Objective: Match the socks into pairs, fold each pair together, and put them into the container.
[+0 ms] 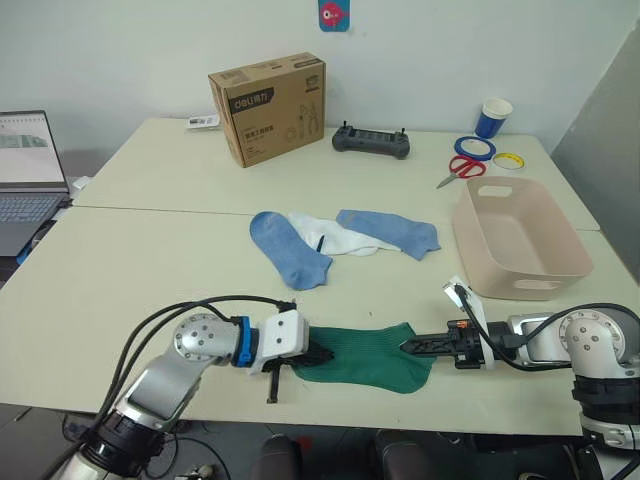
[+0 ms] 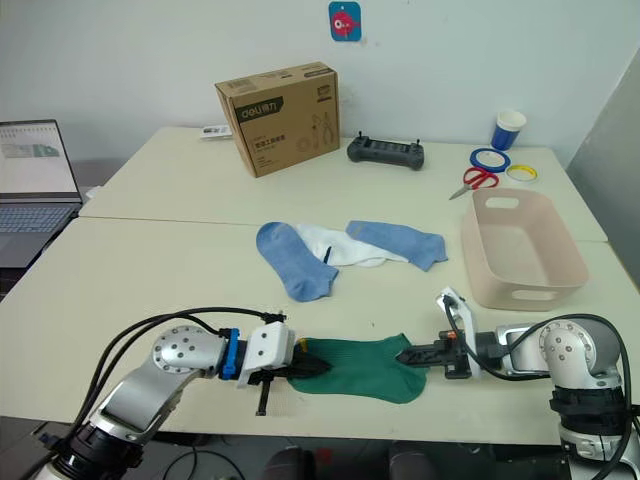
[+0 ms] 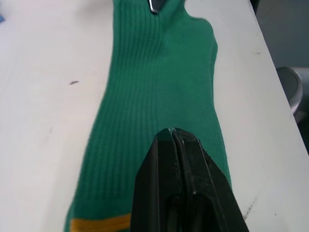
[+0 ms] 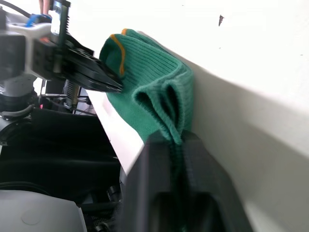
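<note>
1. Green sock [image 1: 368,357] lies flat at the near tabletop [image 1: 150,270] edge, between the two claws.
2. Left claw [image 1: 318,355] is closed, empty, over the sock near its yellow-banded cuff end.
3. Right claw [image 1: 412,347] is clamped on the opposite end, where the right wrist view shows doubled green fabric caught between its fingers.
4. Beyond both claws, two blue socks [image 1: 288,250] [image 1: 390,231] flank a white sock [image 1: 335,236], which overlaps both near the tabletop's middle.
5. Pink basin [image 1: 478,260] sits beyond the right claw, apart from the socks.
6. Far past the claws stand a cardboard box [image 1: 268,106], a black controller [image 1: 371,142], red scissors [image 1: 461,169], tape rolls [image 1: 474,147] and a blue cup [image 1: 493,117].
</note>
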